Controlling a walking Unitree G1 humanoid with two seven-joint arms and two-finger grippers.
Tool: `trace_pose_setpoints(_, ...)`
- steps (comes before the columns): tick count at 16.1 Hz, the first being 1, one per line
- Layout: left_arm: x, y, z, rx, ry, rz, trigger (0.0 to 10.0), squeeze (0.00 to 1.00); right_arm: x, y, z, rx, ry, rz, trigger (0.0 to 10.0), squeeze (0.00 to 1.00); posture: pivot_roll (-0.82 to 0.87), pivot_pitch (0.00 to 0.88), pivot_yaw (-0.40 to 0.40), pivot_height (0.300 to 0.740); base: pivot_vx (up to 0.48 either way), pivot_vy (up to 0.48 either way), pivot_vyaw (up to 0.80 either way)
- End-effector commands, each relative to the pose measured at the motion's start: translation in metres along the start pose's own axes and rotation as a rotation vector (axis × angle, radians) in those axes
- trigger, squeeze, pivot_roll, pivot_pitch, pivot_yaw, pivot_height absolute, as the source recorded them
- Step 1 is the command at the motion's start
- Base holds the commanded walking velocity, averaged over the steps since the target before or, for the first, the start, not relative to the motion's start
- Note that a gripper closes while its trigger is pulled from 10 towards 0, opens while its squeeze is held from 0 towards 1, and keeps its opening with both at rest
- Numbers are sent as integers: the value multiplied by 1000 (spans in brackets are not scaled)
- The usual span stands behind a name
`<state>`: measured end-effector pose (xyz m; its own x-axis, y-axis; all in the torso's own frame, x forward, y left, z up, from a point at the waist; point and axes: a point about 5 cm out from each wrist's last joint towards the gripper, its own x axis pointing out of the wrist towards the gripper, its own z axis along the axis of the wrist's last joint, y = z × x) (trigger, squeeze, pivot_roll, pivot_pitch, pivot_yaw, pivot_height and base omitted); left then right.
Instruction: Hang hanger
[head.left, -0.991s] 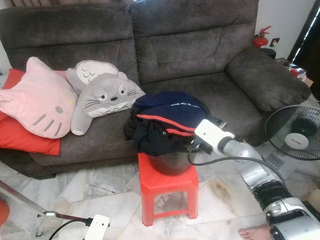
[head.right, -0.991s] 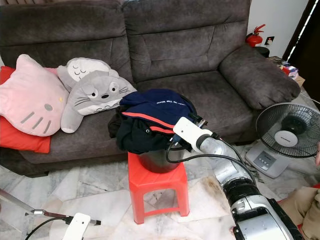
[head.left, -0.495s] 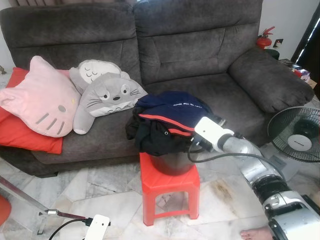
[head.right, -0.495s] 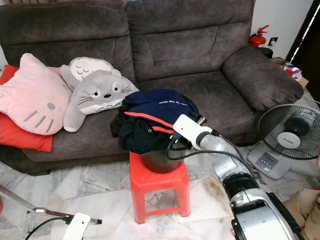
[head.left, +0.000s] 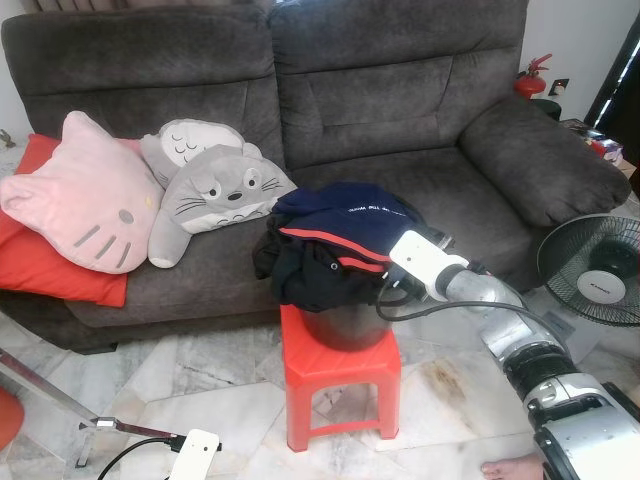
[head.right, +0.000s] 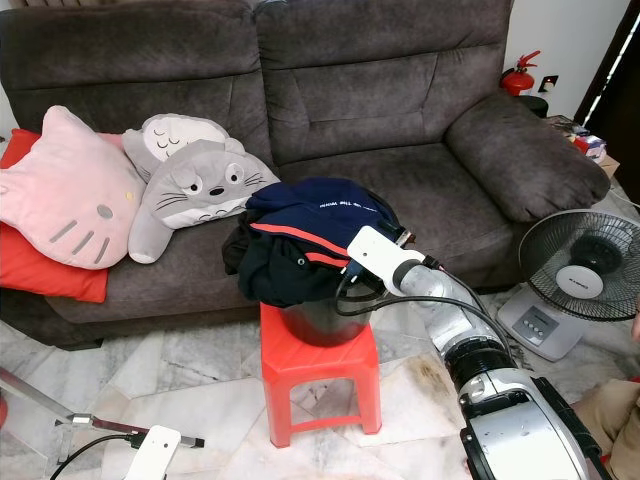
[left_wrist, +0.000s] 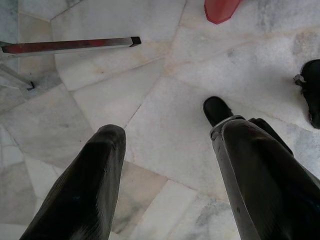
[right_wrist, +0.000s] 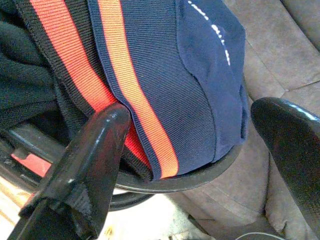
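Right gripper (right_wrist: 195, 145), fingers wide, at navy-orange clothes (head.left: 335, 240) heaped in black bucket (head.left: 345, 325) on red stool (head.left: 340, 375); left gripper (left_wrist: 167, 165) fingers wide over floor.

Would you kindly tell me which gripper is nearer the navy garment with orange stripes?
Right. The right gripper is open at the navy garment over the black bucket's rim; the left gripper hangs over the floor.

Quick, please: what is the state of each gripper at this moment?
Left gripper: open, holding nothing, above the marble floor.
Right gripper: open, at the navy clothes in the black bucket.
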<state>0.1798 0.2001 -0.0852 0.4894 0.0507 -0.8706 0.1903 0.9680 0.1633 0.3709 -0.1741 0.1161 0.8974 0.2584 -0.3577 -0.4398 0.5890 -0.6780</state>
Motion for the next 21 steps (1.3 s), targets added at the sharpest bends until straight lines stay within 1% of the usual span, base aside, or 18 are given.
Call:
trace_pose_setpoints(1,0,1,-3,6,18,10,10000,0,2,0,5,-6,-15,-1,10000,0,-231,0,67,740,0,0,0)
trace_pose_setpoints(6,0,2,-3,8,17,11,10000,0,2,4,-5,15,26,-31,10000,0,-229,0,69,740,0,0,0)
trace_pose_setpoints(10,0,2,-3,10,17,13,10000,0,2,2,-8,21,31,-92,10000,0,-228,0,71,740,0,0,0)
trace_pose_setpoints(13,0,2,-3,13,18,15,10000,0,1,-1,-9,0,18,-140,10000,0,-229,0,73,740,0,0,0)
trace_pose_setpoints(17,0,2,-3,15,19,14,10000,0,0,2,-12,-8,21,-169,10000,0,-226,0,72,740,0,0,0)
trace_pose_setpoints(18,0,2,-3,15,19,14,10000,0,0,3,-13,-24,28,-179,10000,0,-226,0,72,740,0,0,0)
trace_pose_setpoints(19,0,2,-3,16,19,14,10000,0,0,4,-15,-29,38,-195,10000,0,-226,0,72,740,0,0,0)
trace_pose_setpoints(21,0,2,-3,19,20,13,10000,0,-1,3,-19,-4,53,-260,10000,0,-225,0,75,740,0,0,0)
